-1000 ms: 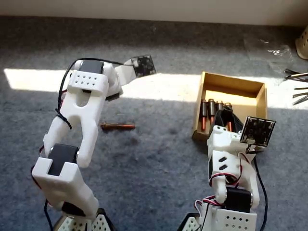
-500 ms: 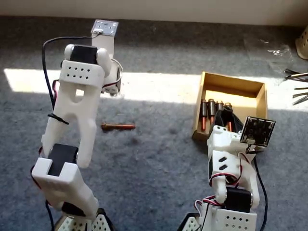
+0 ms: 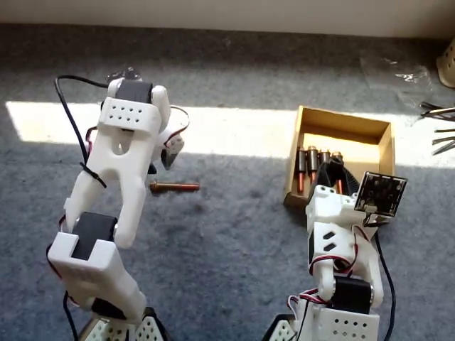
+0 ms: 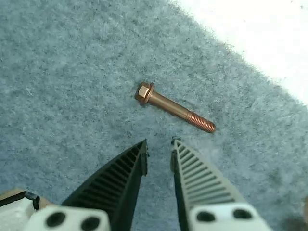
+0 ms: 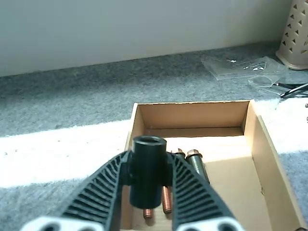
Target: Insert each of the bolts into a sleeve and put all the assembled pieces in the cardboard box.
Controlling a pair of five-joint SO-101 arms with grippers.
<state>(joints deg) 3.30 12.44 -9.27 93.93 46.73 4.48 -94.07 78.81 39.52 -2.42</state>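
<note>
Your left arm has been busy this past second. In the high view its wrist pointed toward upper centre, then swung up toward the top edge, and has now folded down so the left claw faces the surface. Left claw: jaws parted a little, nothing between them, tips just short of the loose bolt. The bolt lies flat on the grey surface, centre-left in the high view, hex head toward the arm and thread toward the box. In the left wrist picture it slants from upper left to lower right just above the tips, touching neither. The bolt itself has not shifted. Your right arm is unmoved throughout, with the right claw clamped on a black sleeve held upright, bore open at the top. It sits in front of the cardboard box, right of centre in the high view. Several assembled pieces lie along the box's left side. My reading is that the swing was an approach, and you are now set to pick up this bolt. The shank runs nearly along the jaws' closing line, so you will probably need a wrist roll and a wider gap before dropping. The bolt then goes into the held sleeve, and the pair into the box.
</note>
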